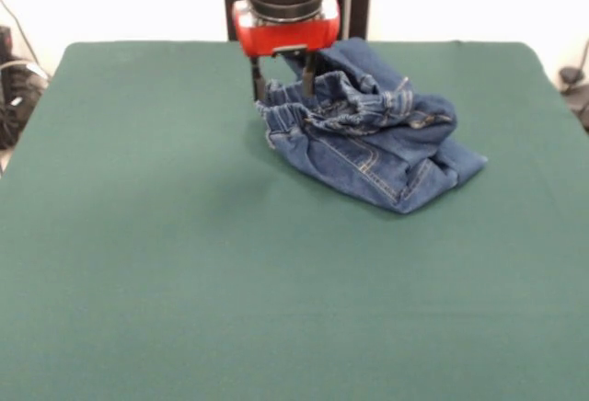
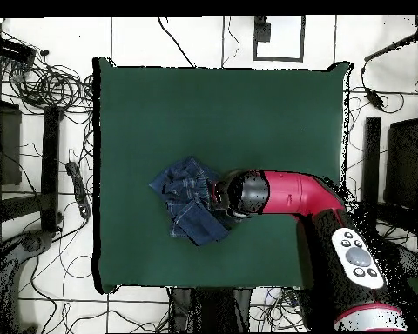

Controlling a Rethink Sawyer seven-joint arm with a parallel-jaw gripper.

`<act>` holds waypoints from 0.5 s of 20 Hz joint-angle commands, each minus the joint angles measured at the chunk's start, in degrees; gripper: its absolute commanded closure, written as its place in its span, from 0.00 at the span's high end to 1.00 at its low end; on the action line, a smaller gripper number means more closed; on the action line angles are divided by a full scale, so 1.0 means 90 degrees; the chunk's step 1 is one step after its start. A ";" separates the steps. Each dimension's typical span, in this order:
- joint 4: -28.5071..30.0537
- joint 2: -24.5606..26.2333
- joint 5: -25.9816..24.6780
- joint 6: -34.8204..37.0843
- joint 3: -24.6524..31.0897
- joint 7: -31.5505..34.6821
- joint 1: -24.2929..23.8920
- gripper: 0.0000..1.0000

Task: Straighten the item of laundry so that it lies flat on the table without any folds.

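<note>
1. Denim jeans [image 1: 373,143] bunched on table [image 1: 138,235], right under gripper [image 1: 283,88].
2. Gripper fingers apart, straddling waistband [image 1: 304,111], nothing pinched.
3. Risk: grabs multiple layers, drags the wad, folds remain.

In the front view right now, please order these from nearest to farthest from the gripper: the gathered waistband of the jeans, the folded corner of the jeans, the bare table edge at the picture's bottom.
1. Gathered waistband: just under the gripper, whose fingers stand apart.
2. Folded corner of the jeans: toward the picture's right.
3. Bottom edge of the table: farthest, across bare green top.
</note>
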 commanded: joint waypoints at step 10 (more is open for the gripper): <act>0.0130 0.1043 -0.0113 0.0116 0.0869 -0.0607 -0.0378 1.00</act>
